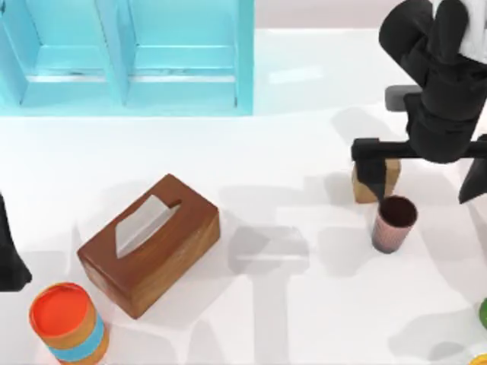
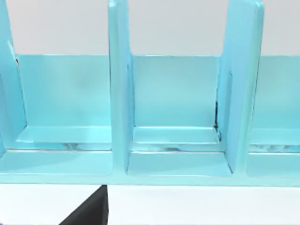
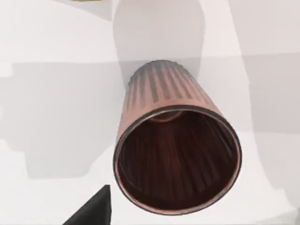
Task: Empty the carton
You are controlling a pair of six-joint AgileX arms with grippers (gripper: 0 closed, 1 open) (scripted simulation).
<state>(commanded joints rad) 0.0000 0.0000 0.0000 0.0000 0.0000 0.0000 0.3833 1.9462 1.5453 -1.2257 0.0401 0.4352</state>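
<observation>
Nearest the lower edge of the top view stands an orange-lidded can point(image 1: 67, 322) with orange and blue bands; we read no lettering on it. Just beside it, toward the table's middle, lies a brown wooden tissue box point(image 1: 152, 243), set at an angle, with a grey tissue point(image 1: 141, 223) rising from its slot; its faces carry no legible label. At the lower right edge we see small green and yellow slivers of objects too cropped to identify.

Farther back on the right stands a ribbed reddish-brown cup point(image 1: 394, 223), upright and open-topped; the right wrist view looks down into its dark interior point(image 3: 177, 159). Just behind the cup sits a small tan block point(image 1: 390, 179), partly covered by our right arm point(image 1: 441, 84), which hangs over this spot. We cannot tell how the right gripper's jaws stand.

Our left arm point(image 1: 11, 255) shows as a dark edge at the table's left; its jaws also cannot be judged.

Farthest back, a light-blue divided rack point(image 1: 129, 57) lines the upper left; the left wrist view faces its compartments point(image 2: 176, 117). We cannot identify a carton among these items.
</observation>
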